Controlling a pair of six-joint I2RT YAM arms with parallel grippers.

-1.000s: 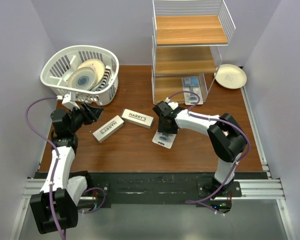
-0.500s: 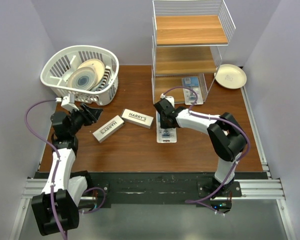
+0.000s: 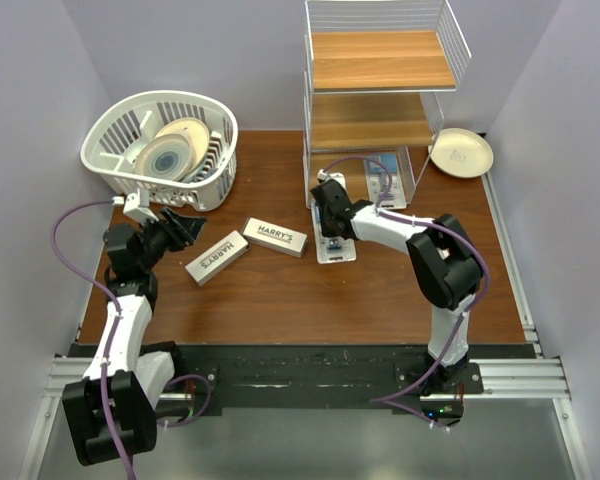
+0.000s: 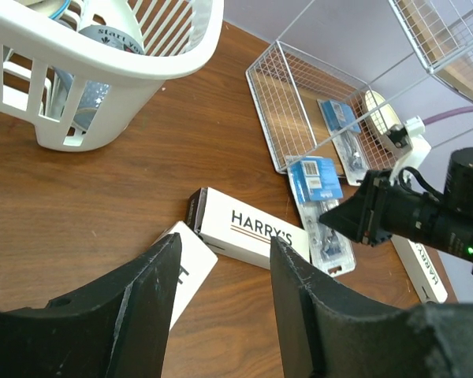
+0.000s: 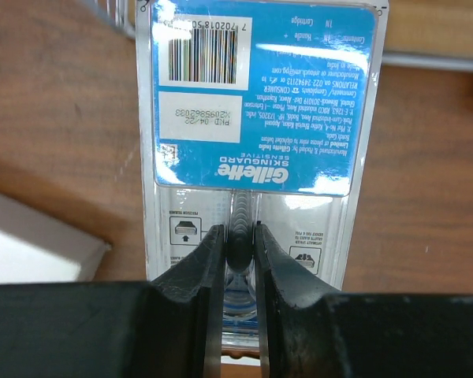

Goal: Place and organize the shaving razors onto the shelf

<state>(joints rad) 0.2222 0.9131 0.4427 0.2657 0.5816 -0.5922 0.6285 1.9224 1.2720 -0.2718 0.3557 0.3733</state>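
The shelf [image 3: 380,60] stands at the back right, with one blister pack [image 3: 385,178] on its bottom tier. My right gripper [image 3: 330,215] is shut on the second blister pack [image 3: 336,246] just in front of that tier. In the right wrist view the gripper [image 5: 238,236] pinches the razor handle, and the pack's blue card [image 5: 260,94] points at the shelf. Two HARRY'S boxes [image 3: 276,236] [image 3: 217,257] lie mid-table. A third box [image 4: 426,272] shows past the right arm in the left wrist view. My left gripper [image 3: 185,225] is open and empty, left of the boxes.
A white slatted basket [image 3: 110,130] with plates stands at the back left. A cream plate [image 3: 461,152] leans at the back right, beside the shelf. The walls close in on both sides.
My right gripper has moved up toward the shelf with the blister pack, turning it to point lengthwise at the bottom tier. The left arm has barely moved.
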